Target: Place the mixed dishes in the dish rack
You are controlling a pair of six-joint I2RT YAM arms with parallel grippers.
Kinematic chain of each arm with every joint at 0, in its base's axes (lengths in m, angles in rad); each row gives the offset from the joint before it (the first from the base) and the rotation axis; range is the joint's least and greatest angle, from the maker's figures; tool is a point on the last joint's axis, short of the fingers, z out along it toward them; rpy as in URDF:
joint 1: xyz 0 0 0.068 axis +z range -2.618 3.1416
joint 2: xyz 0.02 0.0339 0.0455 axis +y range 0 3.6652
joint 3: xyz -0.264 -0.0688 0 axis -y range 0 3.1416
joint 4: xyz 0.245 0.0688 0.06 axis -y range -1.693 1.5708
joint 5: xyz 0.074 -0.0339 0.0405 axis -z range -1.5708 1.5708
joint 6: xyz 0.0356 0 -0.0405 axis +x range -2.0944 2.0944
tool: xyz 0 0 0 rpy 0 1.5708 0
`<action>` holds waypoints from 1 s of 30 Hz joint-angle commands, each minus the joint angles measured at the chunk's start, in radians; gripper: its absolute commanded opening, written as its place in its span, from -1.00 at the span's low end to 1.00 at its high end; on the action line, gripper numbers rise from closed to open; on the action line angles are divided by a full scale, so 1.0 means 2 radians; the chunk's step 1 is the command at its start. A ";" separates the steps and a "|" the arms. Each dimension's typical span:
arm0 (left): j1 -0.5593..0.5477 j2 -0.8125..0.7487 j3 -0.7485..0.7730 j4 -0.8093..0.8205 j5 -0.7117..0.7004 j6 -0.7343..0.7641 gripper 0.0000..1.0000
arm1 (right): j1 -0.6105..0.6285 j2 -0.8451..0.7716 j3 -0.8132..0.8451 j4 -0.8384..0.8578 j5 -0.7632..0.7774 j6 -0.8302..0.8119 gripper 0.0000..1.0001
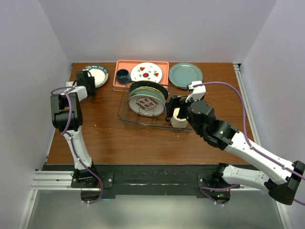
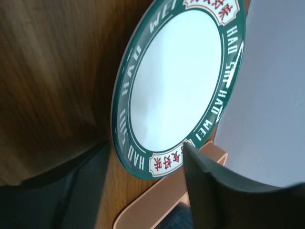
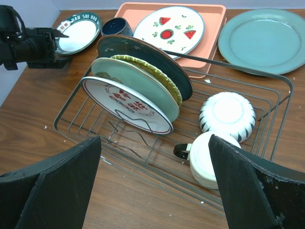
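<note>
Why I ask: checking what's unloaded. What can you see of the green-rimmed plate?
The green-rimmed plate is round and glossy, ceramic-looking: white centre, dark green band with white letters and red characters on white panels. It lies on the wooden table, far left, beside the salmon tray. The left gripper sits at its rim, jaws apart.

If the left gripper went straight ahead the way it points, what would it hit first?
The left gripper would most likely meet the green-rimmed white plate first, right ahead of its fingers; depth is unclear.
</note>
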 commanded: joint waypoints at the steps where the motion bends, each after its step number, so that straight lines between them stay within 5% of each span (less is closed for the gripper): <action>1: 0.005 0.010 0.035 -0.050 -0.030 -0.011 0.16 | -0.003 -0.016 -0.002 0.025 0.025 -0.003 0.97; 6: 0.005 0.011 0.038 -0.051 -0.035 -0.004 -0.04 | -0.003 -0.022 -0.003 0.025 0.027 -0.003 0.96; 25: 0.007 0.074 0.121 -0.066 -0.014 0.025 -0.24 | -0.003 -0.039 -0.008 0.022 0.060 -0.017 0.95; 30: 0.006 0.072 0.123 -0.065 -0.023 0.035 -0.76 | -0.003 -0.040 -0.010 0.024 0.062 -0.018 0.95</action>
